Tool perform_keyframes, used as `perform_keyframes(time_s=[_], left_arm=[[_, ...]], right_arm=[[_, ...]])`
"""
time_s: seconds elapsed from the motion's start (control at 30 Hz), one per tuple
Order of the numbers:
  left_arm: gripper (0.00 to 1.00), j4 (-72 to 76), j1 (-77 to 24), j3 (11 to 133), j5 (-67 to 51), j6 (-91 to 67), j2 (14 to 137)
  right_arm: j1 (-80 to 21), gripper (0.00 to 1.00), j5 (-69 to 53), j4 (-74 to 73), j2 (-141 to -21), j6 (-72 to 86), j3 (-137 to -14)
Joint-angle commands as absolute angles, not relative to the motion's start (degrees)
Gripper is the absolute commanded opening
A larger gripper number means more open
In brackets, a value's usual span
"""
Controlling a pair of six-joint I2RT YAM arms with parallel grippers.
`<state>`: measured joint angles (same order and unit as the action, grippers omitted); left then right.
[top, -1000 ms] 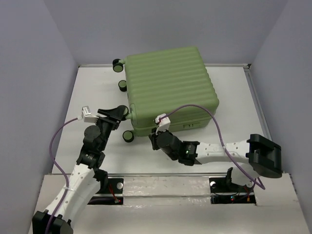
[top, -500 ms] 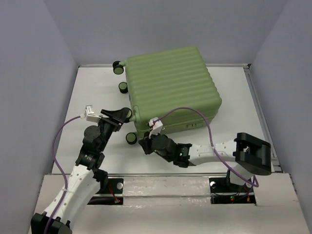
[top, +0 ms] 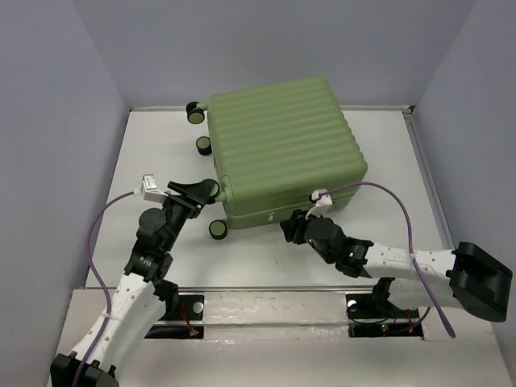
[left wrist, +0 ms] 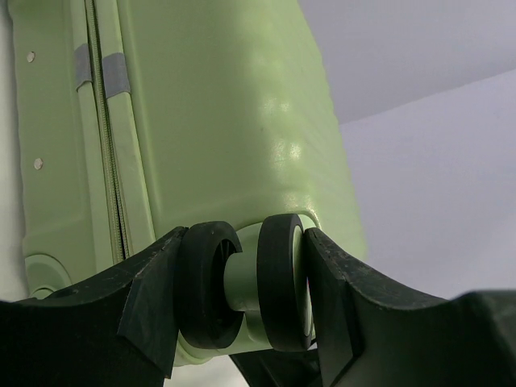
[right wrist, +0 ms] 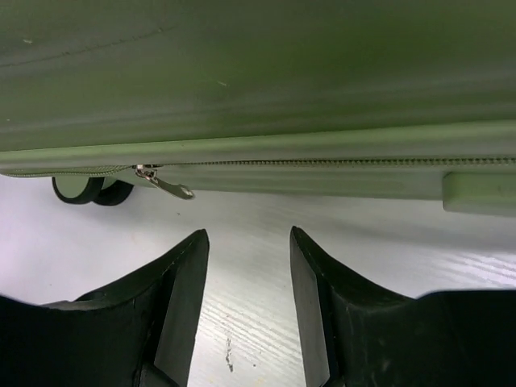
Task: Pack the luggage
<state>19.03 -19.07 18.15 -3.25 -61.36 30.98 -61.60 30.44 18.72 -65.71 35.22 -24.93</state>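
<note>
The luggage [top: 282, 145] lies shut and flat on the table [top: 157, 145], ribbed shell up, its wheels along its left side, and both arms reach towards its near edge. The left gripper [top: 201, 191] sits at the luggage's near-left corner, clamped on the twin wheel [left wrist: 211, 294] there, with one black finger pressed against each outer face of it. The right gripper [top: 295, 227] hangs just off the luggage's near side, a little right of the zipper pull [right wrist: 165, 185], its jaws moderately apart and holding nothing.
</note>
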Motion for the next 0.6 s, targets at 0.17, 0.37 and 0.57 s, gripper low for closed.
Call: perform_keyframes(time_s=[0.17,0.37,0.57], left_arm=[[0.06,19.16,-21.62,20.39,-7.38,-53.44,32.25],[0.06,18.99,-22.59,20.57,-7.56,-53.09,32.25],[0.06,18.55,-24.34,20.57,-6.77,-52.74,32.43]], right_arm=[[-58.97,0.51,22.33,34.01,-70.57,23.74,-26.36],[-58.97,0.51,21.80,38.22,-75.22,22.24,-28.56],[-58.97,0.48,22.94,41.92,-75.85,21.44,-28.39]])
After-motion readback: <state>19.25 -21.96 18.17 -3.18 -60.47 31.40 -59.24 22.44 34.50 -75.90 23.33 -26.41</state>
